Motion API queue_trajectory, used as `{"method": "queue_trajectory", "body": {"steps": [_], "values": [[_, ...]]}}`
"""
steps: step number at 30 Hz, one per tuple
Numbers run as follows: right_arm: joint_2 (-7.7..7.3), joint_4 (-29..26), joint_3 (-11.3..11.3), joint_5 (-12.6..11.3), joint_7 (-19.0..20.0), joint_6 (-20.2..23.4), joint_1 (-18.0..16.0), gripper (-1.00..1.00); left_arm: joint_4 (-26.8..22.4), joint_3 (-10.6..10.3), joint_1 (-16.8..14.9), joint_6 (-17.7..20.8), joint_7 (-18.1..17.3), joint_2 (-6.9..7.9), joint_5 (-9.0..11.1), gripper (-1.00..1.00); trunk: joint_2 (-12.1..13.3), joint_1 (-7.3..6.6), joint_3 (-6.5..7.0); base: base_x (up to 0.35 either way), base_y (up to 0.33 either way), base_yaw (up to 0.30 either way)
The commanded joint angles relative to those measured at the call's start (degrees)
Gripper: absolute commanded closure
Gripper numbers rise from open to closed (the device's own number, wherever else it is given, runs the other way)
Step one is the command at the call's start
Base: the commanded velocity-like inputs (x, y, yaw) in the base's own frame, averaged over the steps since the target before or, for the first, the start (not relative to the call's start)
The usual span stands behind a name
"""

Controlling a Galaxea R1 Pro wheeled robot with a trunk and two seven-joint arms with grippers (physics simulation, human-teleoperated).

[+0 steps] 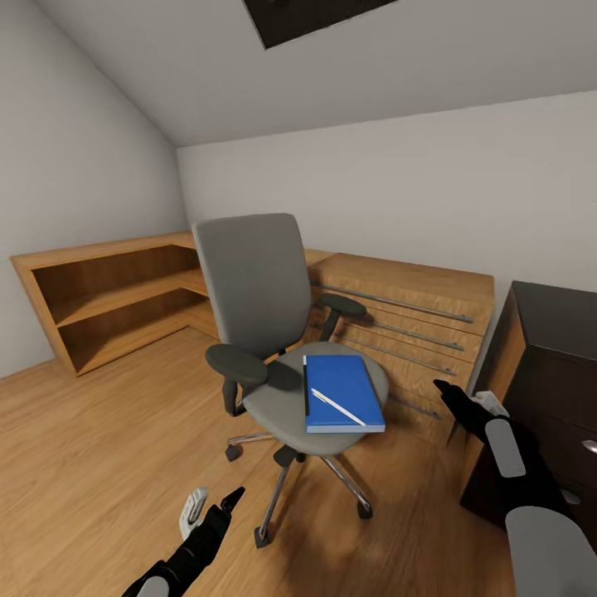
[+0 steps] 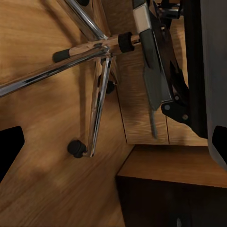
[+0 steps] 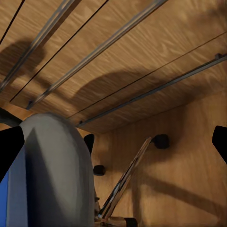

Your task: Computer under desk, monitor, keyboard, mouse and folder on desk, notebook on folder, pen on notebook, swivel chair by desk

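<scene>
Reaching for the folder on the swivel chair, both jaws released; chair may roll, pen slips off.

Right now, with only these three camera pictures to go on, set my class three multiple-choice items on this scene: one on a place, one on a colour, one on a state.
1. Where does the folder lie?
A. On the floor
B. On the seat of the swivel chair
C. On the low shelf unit

2. What colour is the folder?
A. Red
B. Green
C. Bright blue

3. In what state are the two grippers?
A. Both open, holding nothing
B. Left shut on the pen
C. Right shut on an armrest

Answers:
1 B: the folder rests flat on the grey seat of the swivel chair.
2 C: its cover is bright blue, with a slim white pen lying on it.
3 A: the left gripper and right gripper both hang in free air with fingers parted.
</scene>
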Motion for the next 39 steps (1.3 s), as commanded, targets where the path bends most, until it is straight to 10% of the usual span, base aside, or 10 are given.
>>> {"method": "queue_trajectory", "body": {"steps": [1,16,23,34,39], "values": [[0.0,-0.08,-0.04,-0.59,-0.35,0.26,-0.03,-1.0,-0.01,0.05,-0.02,0.38,-0.05,-0.01,0.55,-1.0,-0.02,-0.01,-0.06,0.0,0.0,0.0],[3.58,3.45,-1.23,-1.26,-3.89,1.38,-3.58,-1.0,0.42,1.61,0.92,1.23,-3.19,0.43,1.12,-1.0,0.12,-0.3,2.38,0.0,0.0,0.0],[4.24,3.82,-1.06,-1.27,-4.18,12.63,-4.22,-1.0,0.45,1.38,0.58,1.57,-3.1,0.32,0.37,-1.0,0.22,-0.48,3.93,0.0,0.0,-0.042],[3.7,-19.35,-0.88,-1.01,-4.21,32.64,1.25,-1.0,0.27,1.01,0.36,1.71,-3.06,-0.26,0.23,-1.0,3.88,-2.52,5.99,0.0,0.0,-0.246],[3.47,-29.56,0.19,-1.05,-3.92,32.75,7.08,-1.0,0.12,0.94,0.3,1.72,-3.16,-0.42,0.25,-1.0,5.89,-3.62,6.86,0.0,0.0,-0.289]]}}
